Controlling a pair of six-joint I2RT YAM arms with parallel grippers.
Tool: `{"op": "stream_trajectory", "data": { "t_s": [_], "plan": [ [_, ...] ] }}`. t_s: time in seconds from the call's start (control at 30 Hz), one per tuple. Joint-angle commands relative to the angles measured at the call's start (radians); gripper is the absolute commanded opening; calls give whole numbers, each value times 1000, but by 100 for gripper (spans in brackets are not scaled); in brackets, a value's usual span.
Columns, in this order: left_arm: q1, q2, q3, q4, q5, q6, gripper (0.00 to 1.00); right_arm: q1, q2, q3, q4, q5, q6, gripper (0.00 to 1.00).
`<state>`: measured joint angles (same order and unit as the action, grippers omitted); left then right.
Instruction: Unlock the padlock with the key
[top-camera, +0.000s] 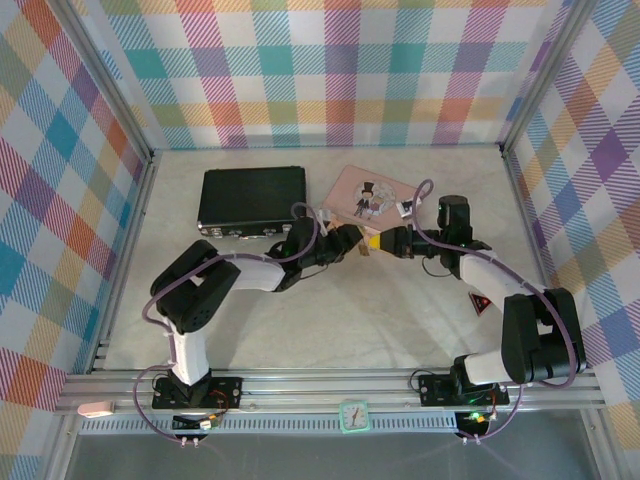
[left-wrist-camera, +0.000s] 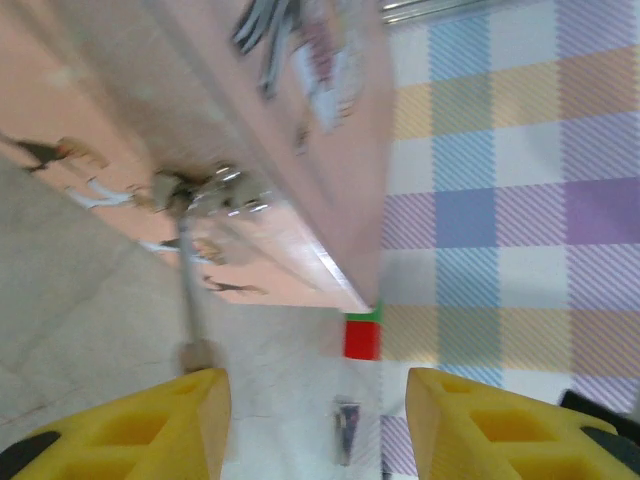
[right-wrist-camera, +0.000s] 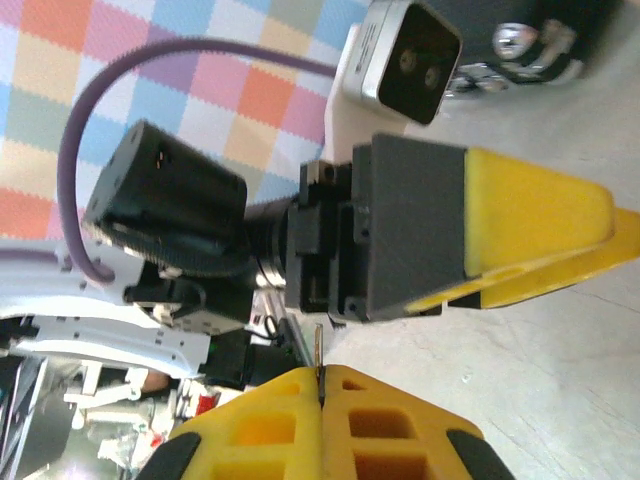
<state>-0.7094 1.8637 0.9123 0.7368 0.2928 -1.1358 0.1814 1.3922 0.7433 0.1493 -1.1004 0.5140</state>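
My right gripper (right-wrist-camera: 320, 375) is shut on the key (right-wrist-camera: 318, 350), a thin metal sliver standing up from between its yellow pads. The left gripper (right-wrist-camera: 520, 220) hangs close in front of it, tip to tip over the middle of the table. In the top view the left gripper (top-camera: 348, 243) and the right gripper (top-camera: 376, 242) nearly touch just in front of the pink tin (top-camera: 370, 192). In its own wrist view the left gripper (left-wrist-camera: 318, 400) is open with nothing between its yellow fingers. The padlock is hidden where the two grippers meet.
A black case (top-camera: 252, 197) lies at the back left beside the pink tin (left-wrist-camera: 300, 120), whose metal clasp (left-wrist-camera: 215, 190) shows blurred. A small dark blurred object (left-wrist-camera: 347, 430) lies on the table beyond the left fingers. Plaid walls close three sides.
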Motion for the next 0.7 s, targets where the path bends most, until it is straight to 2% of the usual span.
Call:
{"op": "stream_trajectory", "data": {
  "t_s": [0.0,0.13,0.23,0.47,0.67],
  "plan": [
    [34,-83,-30,-40,79,16,51,18,10,54,-57,-71,-91,0],
    [64,-163,-34,-151,94,83,53,26,24,83,-99,-54,-112,0],
    [82,-204,-39,-168,109,103,53,40,32,97,-130,-51,-140,0],
    [95,-221,-20,17,249,76,52,61,65,139,-183,-73,-186,0],
    [76,-194,-19,150,318,52,45,73,92,159,-161,-79,-173,0]
  ]
}}
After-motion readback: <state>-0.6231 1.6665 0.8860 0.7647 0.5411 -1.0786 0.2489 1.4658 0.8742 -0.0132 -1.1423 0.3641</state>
